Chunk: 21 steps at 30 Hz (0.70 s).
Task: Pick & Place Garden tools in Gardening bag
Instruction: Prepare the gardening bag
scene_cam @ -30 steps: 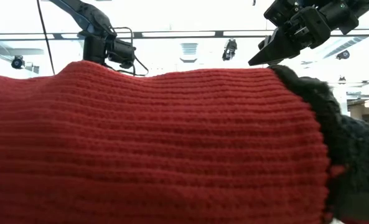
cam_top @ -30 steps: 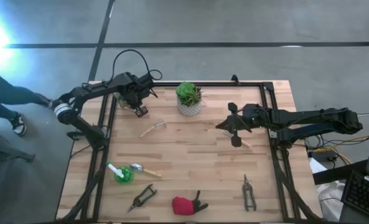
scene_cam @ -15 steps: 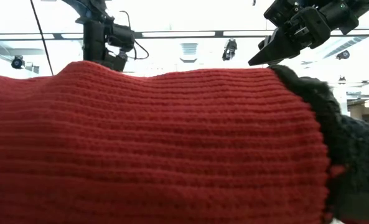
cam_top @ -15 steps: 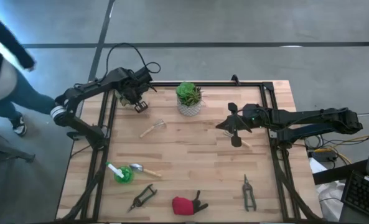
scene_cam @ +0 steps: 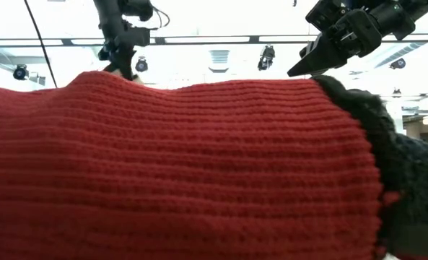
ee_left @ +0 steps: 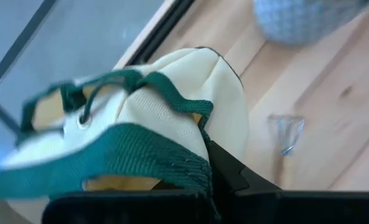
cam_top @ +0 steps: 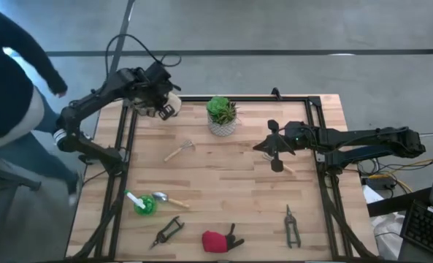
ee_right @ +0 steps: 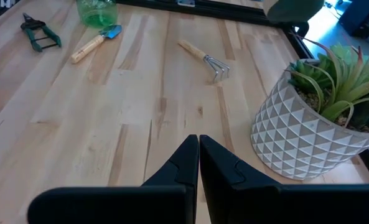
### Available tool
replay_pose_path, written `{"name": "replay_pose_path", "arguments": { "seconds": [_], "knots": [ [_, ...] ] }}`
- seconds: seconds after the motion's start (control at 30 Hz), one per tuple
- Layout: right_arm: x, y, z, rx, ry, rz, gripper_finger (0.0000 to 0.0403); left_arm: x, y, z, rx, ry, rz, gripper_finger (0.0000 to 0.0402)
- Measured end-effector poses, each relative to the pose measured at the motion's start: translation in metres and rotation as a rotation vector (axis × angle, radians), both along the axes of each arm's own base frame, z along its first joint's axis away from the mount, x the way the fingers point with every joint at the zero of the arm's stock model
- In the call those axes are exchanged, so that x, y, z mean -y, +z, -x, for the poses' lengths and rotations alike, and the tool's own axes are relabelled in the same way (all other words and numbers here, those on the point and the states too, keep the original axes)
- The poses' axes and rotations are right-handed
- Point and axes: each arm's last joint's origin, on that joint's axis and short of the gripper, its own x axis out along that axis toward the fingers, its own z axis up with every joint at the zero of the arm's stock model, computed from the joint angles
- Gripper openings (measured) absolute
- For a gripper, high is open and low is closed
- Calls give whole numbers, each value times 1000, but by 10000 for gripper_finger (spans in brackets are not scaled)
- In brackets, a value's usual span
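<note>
Table (cam_top: 231, 190): light wood slats, black frame around it. A person (cam_top: 8, 88) in dark clothes stands off its far-left corner.

Left arm reaches over the far-left corner. Left claw (cam_top: 160, 109) is closed on the bag (cam_top: 171, 102); wrist view shows the cream fabric with dark green trim and loop handles (ee_left: 140, 143) bunched right at the fingers, clamped by the trim. Bag hangs at the table's far-left edge, just left of the plant.

Right arm lies across the right side, parked over mid-table. Right claw (cam_top: 263, 146) is shut, holding nothing; wrist view shows the two fingertips (ee_right: 197, 163) pressed together above bare wood.

Plant (cam_top: 221, 115) in a white patterned pot stands at far centre, between the two claws.

Red-and-black knit glove (cam_top: 220, 240) lies at the near edge, centre. It sits right against the low camera and fills the lower two-thirds of that view (scene_cam: 185, 173); the two arms and the ceiling show above it.

Green-and-white tool (cam_top: 139, 202) lies near-left, touching or just beside the trowel (cam_top: 169, 199) with a wooden handle.

Rake fork (cam_top: 179, 150) lies left of centre, near the plant, tines toward the pot.

One pruner (cam_top: 168, 231) lies near-left, just left of the glove. Second pruner (cam_top: 293, 225) lies near-right, well apart from the rest.

All tools are on the table, none in the bag.
</note>
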Motion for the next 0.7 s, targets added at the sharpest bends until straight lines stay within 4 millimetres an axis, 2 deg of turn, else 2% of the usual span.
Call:
{"name": "replay_pose_path", "arguments": {
  "seconds": [0.33,0.47,0.7],
  "knots": [
    [0,0,0,-1,2,4,8,4,42,-10,260,-126,-48,2],
    [0,0,0,-1,2,4,8,13,48,-17,327,-209,-14,1],
    [1,0,0,-2,1,10,8,39,48,-33,325,-342,1,1]
  ]
}}
